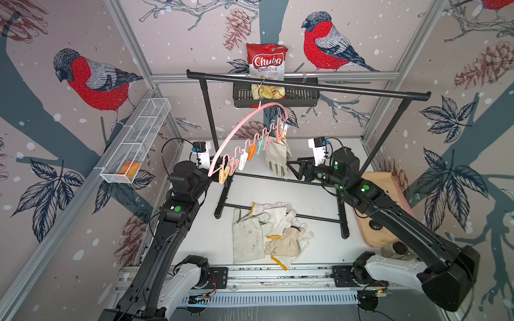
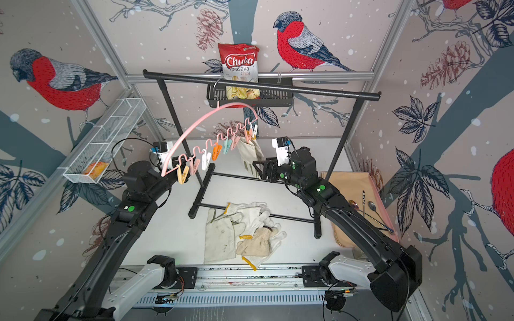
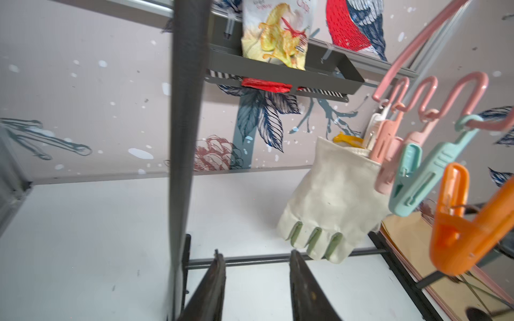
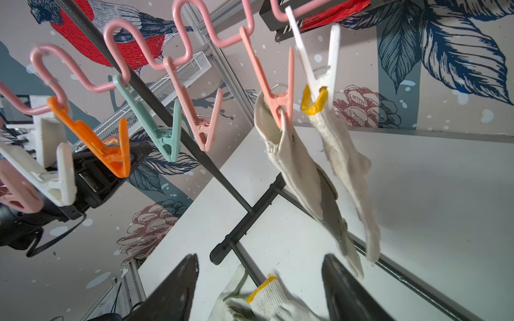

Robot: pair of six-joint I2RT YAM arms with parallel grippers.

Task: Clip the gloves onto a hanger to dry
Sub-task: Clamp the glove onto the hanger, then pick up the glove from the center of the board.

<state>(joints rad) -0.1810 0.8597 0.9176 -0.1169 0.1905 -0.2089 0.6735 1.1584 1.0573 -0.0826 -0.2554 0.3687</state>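
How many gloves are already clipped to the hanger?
2. A leather glove hangs from a pink peg and a yellow-cuffed knitted glove from the white peg beside it. None seems hidden.

- left gripper (image 3: 256, 257): only the finger ends show, the rest cut by the frame edge; in both top views partly hidden behind the hanger and its pegs.
- hanger (image 3: 472, 77), beside the left gripper: arch and hook cut off.
- leather glove (image 3: 331, 205), ahead of the left gripper: blurred, cuff partly behind pegs.
- knitted glove (image 4: 281, 304), beneath the right gripper (image 4: 260, 259): blurred, cut off.
- chips bag (image 3: 275, 33), above the left gripper: top cut off.
- orange item (image 1: 128, 169) in the wire basket (image 1: 144, 119), outboard of the left gripper: unidentifiable through mesh.
- tan mat (image 1: 364, 236), behind the right gripper: largely under the right arm (image 1: 403, 222).
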